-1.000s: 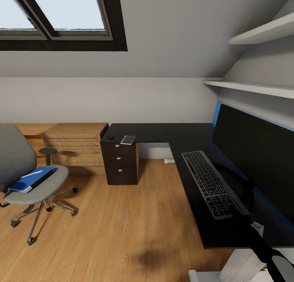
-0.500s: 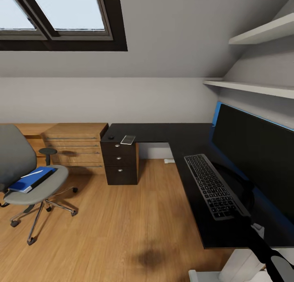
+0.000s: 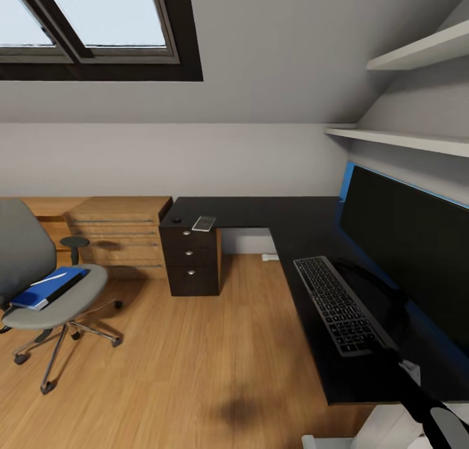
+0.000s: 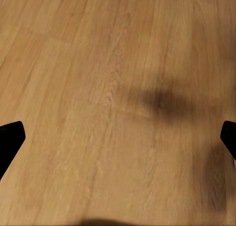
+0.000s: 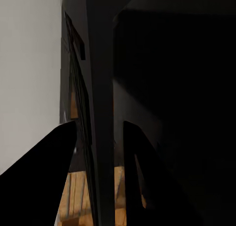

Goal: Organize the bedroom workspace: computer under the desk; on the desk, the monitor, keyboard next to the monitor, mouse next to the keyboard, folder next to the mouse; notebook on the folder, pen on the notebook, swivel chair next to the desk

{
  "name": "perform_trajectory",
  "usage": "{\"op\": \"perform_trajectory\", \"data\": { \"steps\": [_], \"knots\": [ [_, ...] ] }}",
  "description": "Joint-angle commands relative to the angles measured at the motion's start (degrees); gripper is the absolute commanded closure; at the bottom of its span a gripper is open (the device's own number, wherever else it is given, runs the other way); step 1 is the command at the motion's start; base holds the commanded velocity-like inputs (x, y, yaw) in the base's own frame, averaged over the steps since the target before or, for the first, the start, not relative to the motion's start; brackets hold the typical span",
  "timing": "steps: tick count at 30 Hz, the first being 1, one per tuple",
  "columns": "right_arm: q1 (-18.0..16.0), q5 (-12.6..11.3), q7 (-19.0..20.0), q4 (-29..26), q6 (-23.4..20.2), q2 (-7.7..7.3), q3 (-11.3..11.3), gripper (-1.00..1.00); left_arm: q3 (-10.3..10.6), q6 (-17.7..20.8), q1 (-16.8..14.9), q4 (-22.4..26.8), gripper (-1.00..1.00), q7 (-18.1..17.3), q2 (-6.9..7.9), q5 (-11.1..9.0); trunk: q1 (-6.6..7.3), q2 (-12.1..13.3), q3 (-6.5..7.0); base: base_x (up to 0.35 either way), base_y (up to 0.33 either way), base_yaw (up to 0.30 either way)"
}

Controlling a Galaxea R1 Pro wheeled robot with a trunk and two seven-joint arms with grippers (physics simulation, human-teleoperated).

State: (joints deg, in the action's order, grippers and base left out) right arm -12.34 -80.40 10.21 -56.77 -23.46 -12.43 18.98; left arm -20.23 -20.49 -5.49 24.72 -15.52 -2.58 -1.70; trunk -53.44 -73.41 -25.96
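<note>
Head view: keyboard [image 3: 339, 304] lay on desk [image 3: 260, 211] before monitor [image 3: 407, 241]; folder [image 3: 45, 289] with pen [image 3: 49, 278] sat on chair [image 3: 39, 286]. Right gripper [image 5: 101, 137] clamped keyboard's edge; left gripper [image 4: 118, 137] spread wide, empty, above floor [image 4: 98, 64].

The monitor [image 3: 407, 254] runs off the frame's right edge; the swivel chair [image 3: 39, 286] is cut at left.

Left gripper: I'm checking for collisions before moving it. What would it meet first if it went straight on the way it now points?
Most likely the wooden floor: the left wrist view looks along the open jaws at bare planks, with nothing between. Depth is unclear.
</note>
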Motion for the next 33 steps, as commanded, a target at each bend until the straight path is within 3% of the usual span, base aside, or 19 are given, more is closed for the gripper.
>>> {"op": "perform_trajectory", "data": {
  "steps": [1, 12, 19, 33],
  "knots": [
    [-0.05, -0.49, -0.61, -0.01, -0.38, 0.2, 0.15, 1.0, -0.42, -0.06, -0.05, -0.02, -1.0, -0.56, -0.06, -0.17, -0.01, -0.03, -0.06, 0.097, 0.0, 0.0],
    [-0.05, -0.48, -1.95, -0.01, -0.32, 0.92, 0.27, 1.0, -0.41, -0.22, -0.05, -0.02, -1.0, -0.56, 0.03, -0.19, -0.01, -0.03, -0.06, 0.013, 0.0, 0.0],
    [-0.05, -0.83, -4.85, -0.01, 2.02, 1.31, 0.27, 1.0, -0.43, -0.25, -0.05, -0.02, -1.0, -0.56, 0.03, -0.15, -0.01, -0.03, -0.06, 0.0, 0.0, 0.0],
    [-0.05, -0.89, -5.28, -0.01, 2.44, 1.53, 0.27, 1.0, -0.43, -0.25, -0.04, -0.02, -1.0, -0.56, 0.02, -0.16, -0.01, -0.03, -0.06, 0.031, -0.005, 0.0]
  ]
}}
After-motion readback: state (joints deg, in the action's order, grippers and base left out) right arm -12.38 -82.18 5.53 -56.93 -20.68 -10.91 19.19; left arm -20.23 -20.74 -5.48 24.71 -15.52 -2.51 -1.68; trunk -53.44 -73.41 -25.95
